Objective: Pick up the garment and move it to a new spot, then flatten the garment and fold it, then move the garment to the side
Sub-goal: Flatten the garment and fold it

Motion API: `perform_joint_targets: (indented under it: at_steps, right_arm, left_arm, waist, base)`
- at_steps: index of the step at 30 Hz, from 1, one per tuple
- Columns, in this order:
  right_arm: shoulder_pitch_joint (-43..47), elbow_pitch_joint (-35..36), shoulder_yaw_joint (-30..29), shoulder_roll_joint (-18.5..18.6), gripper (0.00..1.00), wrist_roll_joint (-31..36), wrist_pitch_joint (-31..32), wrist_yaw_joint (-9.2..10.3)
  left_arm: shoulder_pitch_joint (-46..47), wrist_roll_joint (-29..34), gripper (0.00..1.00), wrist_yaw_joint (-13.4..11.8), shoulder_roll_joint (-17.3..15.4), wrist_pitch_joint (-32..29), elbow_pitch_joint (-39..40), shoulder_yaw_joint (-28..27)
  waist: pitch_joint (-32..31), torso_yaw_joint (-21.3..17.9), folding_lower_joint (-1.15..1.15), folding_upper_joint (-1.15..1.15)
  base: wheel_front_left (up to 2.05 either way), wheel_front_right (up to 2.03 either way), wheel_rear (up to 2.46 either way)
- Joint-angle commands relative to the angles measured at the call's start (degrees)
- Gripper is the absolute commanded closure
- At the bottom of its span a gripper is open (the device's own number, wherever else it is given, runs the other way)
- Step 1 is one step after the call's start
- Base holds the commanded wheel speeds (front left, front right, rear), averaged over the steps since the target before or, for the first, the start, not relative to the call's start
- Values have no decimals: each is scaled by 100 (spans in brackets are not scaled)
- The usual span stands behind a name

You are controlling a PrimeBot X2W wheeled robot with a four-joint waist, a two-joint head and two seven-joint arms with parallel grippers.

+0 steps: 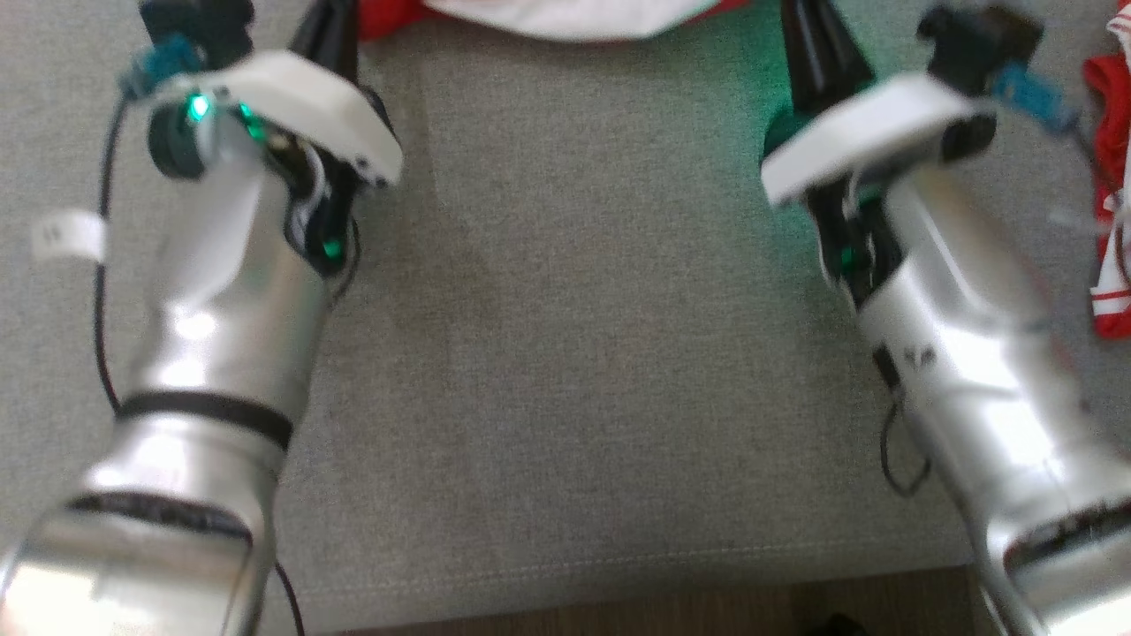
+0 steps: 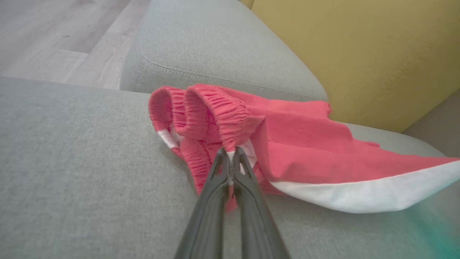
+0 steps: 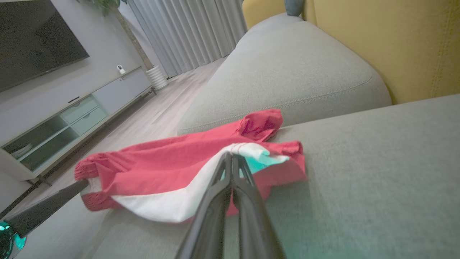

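— Both pairs of jaws are pressed together on cloth, are they?
— Yes. At one end the left gripper [image 2: 230,153] pinches the gathered red waistband of the garment [image 2: 305,144], and the elastic bunches over its tips. At the other end the right gripper [image 3: 231,156] is clamped on the white trim.
— Where is the garment?
— It is on the grey sofa cushion [image 1: 565,353], spanning the gap between the two grippers. In the head view it lies at the far edge of the seat, just past the fingertips.
— Is it flat?
— No, it is rumpled. The waistband end curls into two loops, the red body sags toward the cushion, and a white band runs along the lower edge.
— What else is nearby?
— A yellow backrest [image 2: 359,54] rises behind the cushions. A second red-and-white cloth [image 1: 1113,203] lies at the right edge of the head view, well apart from the held one. The right wrist view takes in a dark television [image 3: 32,36], a low cabinet [image 3: 72,118] beneath it, pale curtains [image 3: 187,32] and a wooden floor [image 3: 161,108].
— And the arms?
— Both silver forearms reach forward side by side, well apart.
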State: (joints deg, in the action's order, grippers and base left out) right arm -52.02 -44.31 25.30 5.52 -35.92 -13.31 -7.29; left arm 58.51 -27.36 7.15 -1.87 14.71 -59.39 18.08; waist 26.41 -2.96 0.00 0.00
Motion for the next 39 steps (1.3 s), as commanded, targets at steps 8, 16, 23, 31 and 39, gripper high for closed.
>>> perform_joint_targets:
  at_steps: [8, 16, 23, 31, 39]
  right_arm:
    - [1831, 1489, -116, 434, 100, 72, -163, -20]
    - [3968, 3237, -1009, 421, 100, 593, 277, -20]
    - [5599, 4967, -1763, 24, 100, 1162, 1305, -20]
    - [6428, 6171, -2127, -172, 100, 1449, 2082, -20]
    - [5762, 6286, -2342, -28, 100, 1544, 2492, -20]
  left_arm:
    - [-1858, 271, 100, 33, -343, 29, 1807, -199]
    - [-3866, 567, 100, -66, -509, 21, 3515, -211]
    - [-5201, 448, 100, -399, -667, -657, 4940, -121]
    - [-6024, 328, 100, -727, -799, -1367, 6325, -74]
    - [-5720, 160, 100, -724, -830, -1765, 6789, -90]
  waist:
    - [-576, 69, 0, 0]
    - [-1264, 177, 0, 0]
    - [-1640, 254, 0, 0]
    - [-1750, 255, 0, 0]
    - [-1421, 290, 0, 0]
  base:
    - [0, 0, 0]
    - [0, 0, 0]
    - [0, 0, 0]
    - [0, 0, 0]
    - [0, 0, 0]
